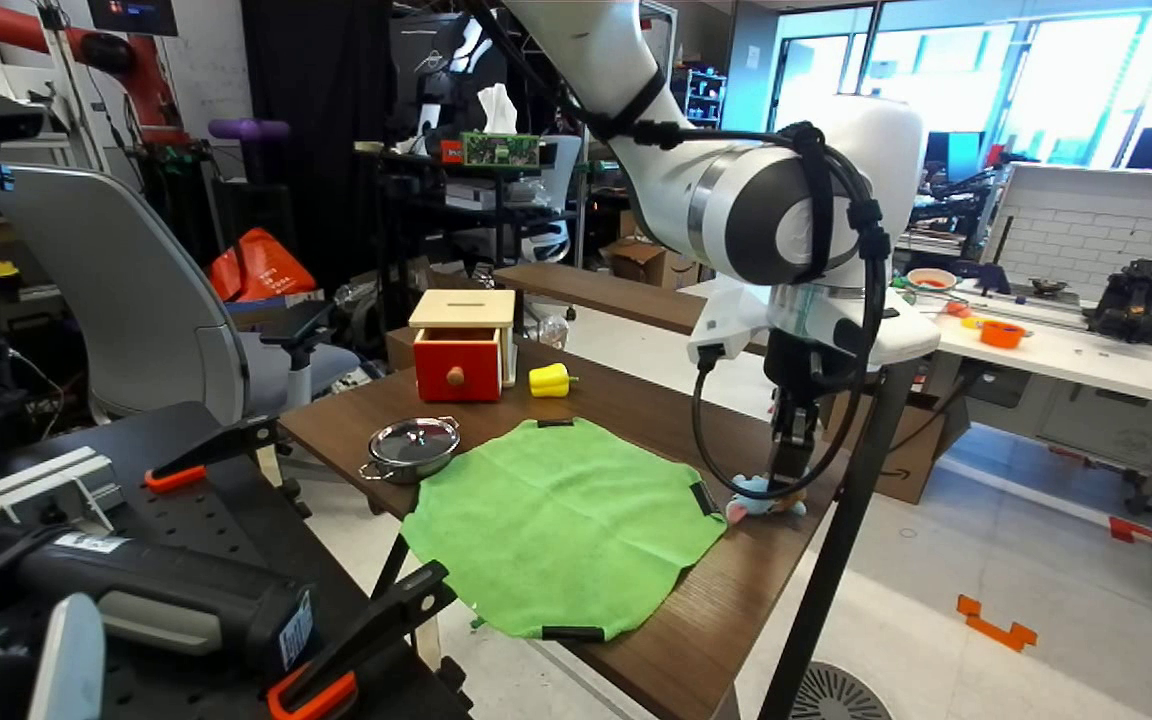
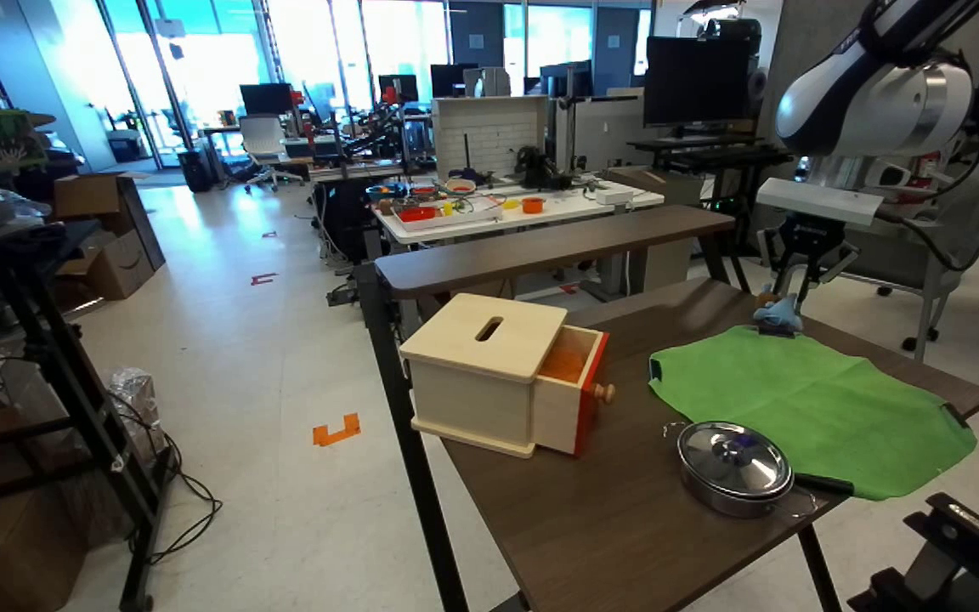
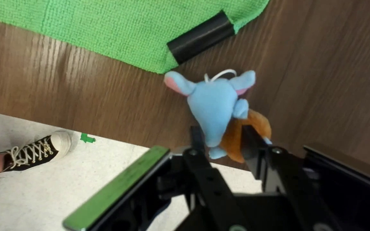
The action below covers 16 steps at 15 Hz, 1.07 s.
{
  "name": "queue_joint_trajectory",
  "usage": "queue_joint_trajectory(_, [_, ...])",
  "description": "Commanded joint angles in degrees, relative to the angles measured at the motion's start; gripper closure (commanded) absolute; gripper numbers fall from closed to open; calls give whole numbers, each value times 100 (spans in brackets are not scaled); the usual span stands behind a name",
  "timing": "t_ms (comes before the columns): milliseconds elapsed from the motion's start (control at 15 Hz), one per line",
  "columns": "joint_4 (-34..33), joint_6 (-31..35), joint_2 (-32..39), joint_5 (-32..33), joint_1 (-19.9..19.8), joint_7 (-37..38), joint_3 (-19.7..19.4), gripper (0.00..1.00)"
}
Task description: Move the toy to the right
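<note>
The toy (image 3: 215,102) is a small plush with a light blue head, pink inner ears and an orange-brown body. It is at the brown table's edge, just off the green cloth's corner. It also shows in both exterior views (image 1: 751,492) (image 2: 780,316). My gripper (image 3: 221,126) points down over it, with the snout and body between its partly closed fingers. The right finger lies against the orange body and hides part of it. The gripper is also in both exterior views (image 1: 789,475) (image 2: 793,293). The toy appears at table height; whether it touches the table is unclear.
A green cloth (image 1: 566,520) with black tape covers the table's middle. A wooden box (image 2: 472,382) with an open red drawer (image 1: 456,365), a yellow pepper (image 1: 549,381) and a lidded metal pot (image 1: 413,447) stand beyond it. Someone's shoe (image 3: 40,149) is on the floor beside the table.
</note>
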State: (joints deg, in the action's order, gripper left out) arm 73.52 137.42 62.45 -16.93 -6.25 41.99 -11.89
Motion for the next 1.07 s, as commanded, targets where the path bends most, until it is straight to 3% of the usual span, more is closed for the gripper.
queue_joint_trajectory(0, [-530,-422,179,147,-61,271,38,33])
queue_joint_trajectory(267, [-166,-408,-273,50,-47,161,198,3])
queue_joint_trajectory(333, [37,-396,-481,51,-10,102,231,0])
queue_joint_trajectory(667, [1396,-304,-1827,0,206,-194,500,0])
queue_joint_trajectory(800, [1933,-925,-2311,127,315,-408,568,0])
queue_joint_trajectory(867, [1061,-683,-1623,19,228,-207,512,0])
queue_joint_trajectory(1000, [1538,-866,-2032,20,335,-281,537,0])
